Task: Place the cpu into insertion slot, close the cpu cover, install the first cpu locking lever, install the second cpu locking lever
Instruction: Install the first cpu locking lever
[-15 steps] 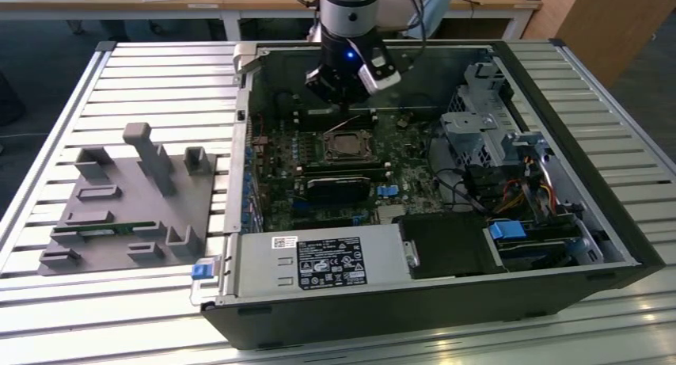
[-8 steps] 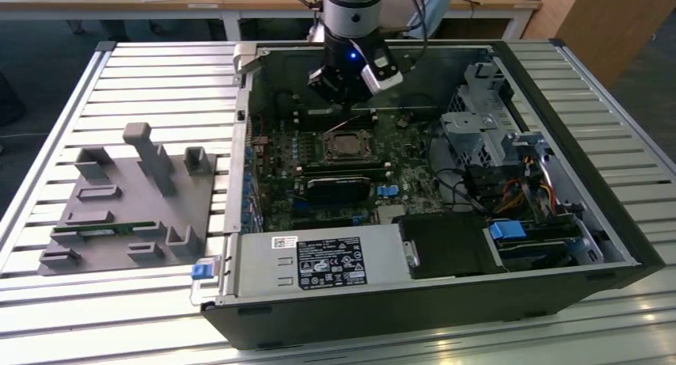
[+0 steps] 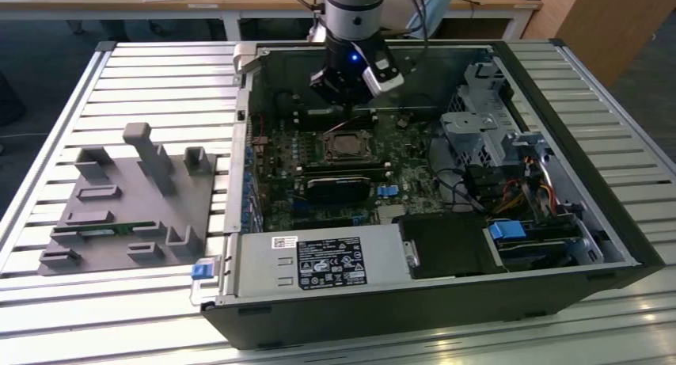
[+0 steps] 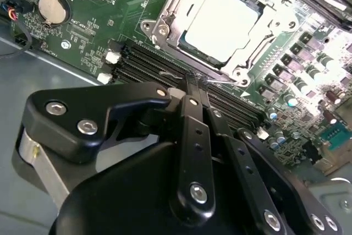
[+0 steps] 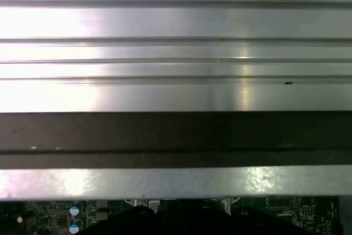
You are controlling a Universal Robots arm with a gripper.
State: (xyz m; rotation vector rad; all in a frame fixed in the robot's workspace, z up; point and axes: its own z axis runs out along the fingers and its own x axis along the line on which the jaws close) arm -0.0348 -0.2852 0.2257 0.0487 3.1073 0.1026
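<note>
The whole setup sat on a slatted metal table (image 3: 63, 302), with an open computer case (image 3: 591, 222) lying on its side and a grey plastic holder (image 3: 127, 214) off to the exterior view's left. Inside the case was the green motherboard (image 3: 280, 187). The chip (image 4: 223, 23) was already sitting in the socket (image 4: 165, 31), pale face up, and the metal cover frame (image 4: 261, 23) looked to be down around it, chip showing through the window. The gripper (image 4: 195, 83) hung just over the board's memory slots (image 4: 140, 61), right beside the socket, its black fingers (image 4: 192, 114) pinched close together with nothing between them. In the exterior view the arm (image 3: 352, 9) came straight down into the case over the socket (image 3: 347, 147).
</note>
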